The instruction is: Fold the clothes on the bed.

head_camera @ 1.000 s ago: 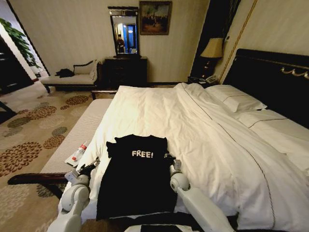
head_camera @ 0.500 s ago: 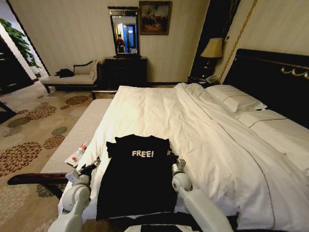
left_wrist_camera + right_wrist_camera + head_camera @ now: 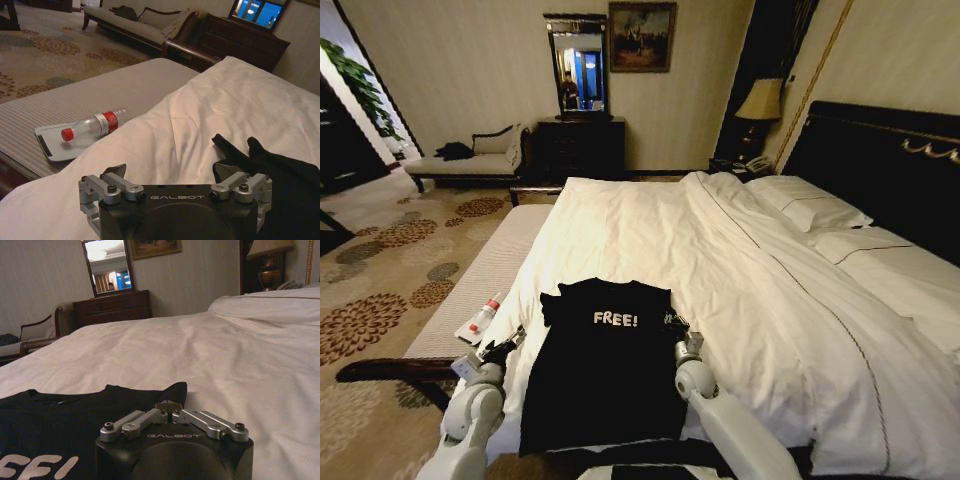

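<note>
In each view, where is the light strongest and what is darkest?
Head view: the duvet is brightest, the black T-shirt shows only its lettering. Left wrist view: a lit patch on the duvet beside the sleeve. Right wrist view: the mirror glares.

Bed (image 3: 720,240) w/ white duvet; black tee (image 3: 605,370) flat on it.

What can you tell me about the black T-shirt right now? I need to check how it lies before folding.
The black T-shirt lies flat on the white bed, chest up with white "FREE!" lettering, short sleeves out at the sides so it forms a full T-shirt shape. Its hem reaches the bed's near edge. It looks like soft cotton, slightly wrinkled at the sleeves. The left pincer sits open beside its left sleeve; the right pincer, shut, is at its right sleeve.
</note>
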You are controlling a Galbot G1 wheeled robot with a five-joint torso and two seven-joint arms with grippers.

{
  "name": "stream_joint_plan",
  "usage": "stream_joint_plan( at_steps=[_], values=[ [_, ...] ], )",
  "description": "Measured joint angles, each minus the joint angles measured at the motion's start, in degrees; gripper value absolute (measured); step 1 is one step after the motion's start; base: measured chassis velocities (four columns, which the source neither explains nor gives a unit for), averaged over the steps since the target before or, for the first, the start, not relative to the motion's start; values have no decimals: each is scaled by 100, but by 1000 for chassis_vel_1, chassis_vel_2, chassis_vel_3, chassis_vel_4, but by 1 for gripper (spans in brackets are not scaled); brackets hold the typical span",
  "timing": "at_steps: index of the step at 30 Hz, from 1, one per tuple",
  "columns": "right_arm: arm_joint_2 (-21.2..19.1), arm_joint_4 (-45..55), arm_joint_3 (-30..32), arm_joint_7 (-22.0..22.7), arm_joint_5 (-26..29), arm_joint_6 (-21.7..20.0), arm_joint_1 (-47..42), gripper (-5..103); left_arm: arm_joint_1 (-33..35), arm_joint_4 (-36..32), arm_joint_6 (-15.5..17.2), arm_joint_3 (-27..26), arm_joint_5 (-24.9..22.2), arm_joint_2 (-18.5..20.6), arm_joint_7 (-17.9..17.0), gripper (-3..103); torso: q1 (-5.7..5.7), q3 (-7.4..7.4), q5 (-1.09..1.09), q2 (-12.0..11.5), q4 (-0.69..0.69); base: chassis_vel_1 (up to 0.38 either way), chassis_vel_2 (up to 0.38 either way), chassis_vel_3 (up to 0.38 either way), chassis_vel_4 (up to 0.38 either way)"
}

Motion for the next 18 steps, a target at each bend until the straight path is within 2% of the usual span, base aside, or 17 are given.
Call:
stream_joint_plan(
  at_steps=[6,7,9,12,14,15,17,18],
  values=[
    [2,-5,-5,8,-1,-1,-1,0,3,0,0,-4,1,3,0,100,0,0,0,0,0,0,0,0,0],
    [8,-2,-20,10,0,-1,3,-3,6,0,0,-9,1,6,0,100,0,0,0,0,0,0,0,0,0],
    [25,5,-52,10,1,-3,17,7,8,1,0,-12,2,8,0,100,0,0,0,0,0,0,0,0,0],
    [40,4,-79,9,0,-7,28,13,8,5,0,-12,4,8,0,100,0,0,0,0,0,0,0,0,0],
    [57,-16,-108,9,-11,-15,34,24,5,16,0,-12,8,3,-1,100,0,0,0,0,1,0,0,0,0],
    [57,-16,-108,9,-11,-15,34,24,5,16,0,-12,8,3,-1,100,0,0,0,0,1,0,0,0,0],
    [60,-29,-121,9,-16,-28,23,34,2,25,0,-11,9,0,-2,100,0,0,0,0,1,0,0,0,0],
    [60,-39,-124,9,-20,-32,14,34,2,27,0,-12,9,0,-2,100,0,0,0,0,0,0,0,0,0]
  ],
)
